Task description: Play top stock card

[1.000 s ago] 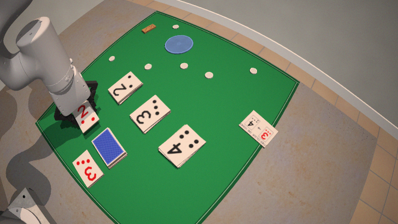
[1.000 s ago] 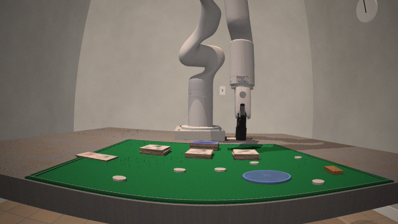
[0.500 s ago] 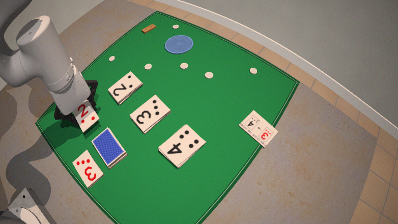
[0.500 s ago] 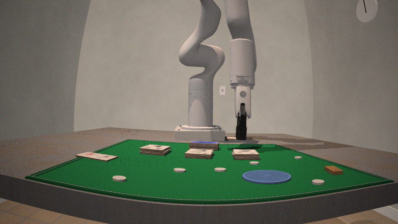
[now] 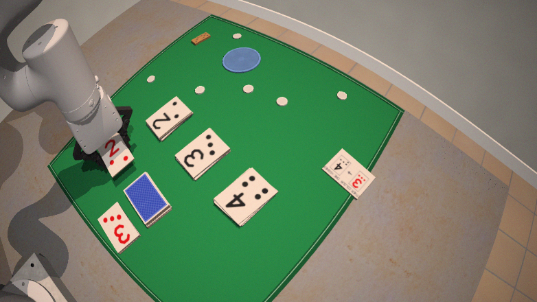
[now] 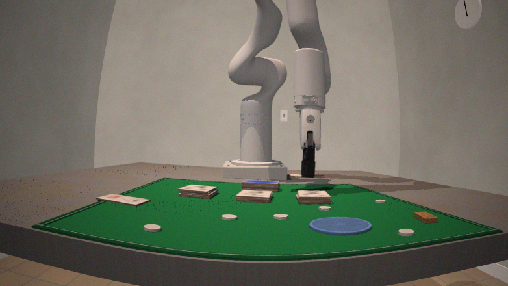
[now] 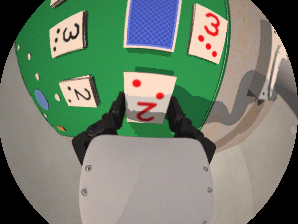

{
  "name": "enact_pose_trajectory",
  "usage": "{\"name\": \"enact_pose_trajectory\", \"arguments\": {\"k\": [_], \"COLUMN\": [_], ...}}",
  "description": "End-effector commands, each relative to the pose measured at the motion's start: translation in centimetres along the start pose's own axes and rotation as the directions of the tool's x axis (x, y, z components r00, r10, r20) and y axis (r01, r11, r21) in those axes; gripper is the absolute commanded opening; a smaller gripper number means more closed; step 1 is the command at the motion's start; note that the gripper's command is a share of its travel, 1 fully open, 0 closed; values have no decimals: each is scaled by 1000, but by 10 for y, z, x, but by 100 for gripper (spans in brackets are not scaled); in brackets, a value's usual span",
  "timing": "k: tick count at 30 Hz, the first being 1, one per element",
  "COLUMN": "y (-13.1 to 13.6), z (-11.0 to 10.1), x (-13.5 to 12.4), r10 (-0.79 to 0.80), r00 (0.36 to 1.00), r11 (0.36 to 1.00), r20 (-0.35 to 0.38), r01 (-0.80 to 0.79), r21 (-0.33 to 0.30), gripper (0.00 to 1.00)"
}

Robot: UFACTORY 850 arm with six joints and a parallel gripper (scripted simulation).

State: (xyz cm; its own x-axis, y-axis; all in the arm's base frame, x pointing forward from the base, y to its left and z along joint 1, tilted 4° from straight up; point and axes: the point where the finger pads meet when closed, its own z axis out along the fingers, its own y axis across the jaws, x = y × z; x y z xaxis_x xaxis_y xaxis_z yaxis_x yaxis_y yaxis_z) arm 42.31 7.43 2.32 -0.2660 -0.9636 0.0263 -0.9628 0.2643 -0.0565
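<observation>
My gripper: fingers well apart, roughly three-quarters open, closed on the side edges of the red 2. Card is face up, raised above the green cloth, with shadow below.

Near the card: face-down stock, blue back uppermost. Just beside the stock, on its side away from the piles: waste, red 3 showing.

Piles, nearest my gripper first: black 2, black 3, black 4. The black 3 meets the rule for my card; the red 2 is not on it.

Farther out: the example card overlaps the cloth's edge. A blue disc, an orange-brown domino and six small pale discs lie on the cloth.

Slight lift over the last second. In the exterior view the arm sits a touch higher than in both earlier frames, the gripper rising with it; its black fingertips are a little farther up from the green card cloth. Top view agrees: wrist and gripper housing shifted slightly toward the upper edge of the frame. The face-up red two, gripped between the fingers, goes along, its near corner now marginally higher in the top view. Travel is small, more of it in the exterior view's vertical than sideways.
</observation>
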Motion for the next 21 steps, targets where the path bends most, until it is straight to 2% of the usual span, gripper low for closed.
{"name": "enact_pose_trajectory", "arguments": {"k": [1,21], "y": [-2,-4], "z": [-2,-2], "x": [-1,1], "r10": [1,23], "r00": [1000,1000], "r11": [1000,1000], "r20": [1,1], "r01": [-1,-23], "r21": [0,0], "gripper": [53,53]}}
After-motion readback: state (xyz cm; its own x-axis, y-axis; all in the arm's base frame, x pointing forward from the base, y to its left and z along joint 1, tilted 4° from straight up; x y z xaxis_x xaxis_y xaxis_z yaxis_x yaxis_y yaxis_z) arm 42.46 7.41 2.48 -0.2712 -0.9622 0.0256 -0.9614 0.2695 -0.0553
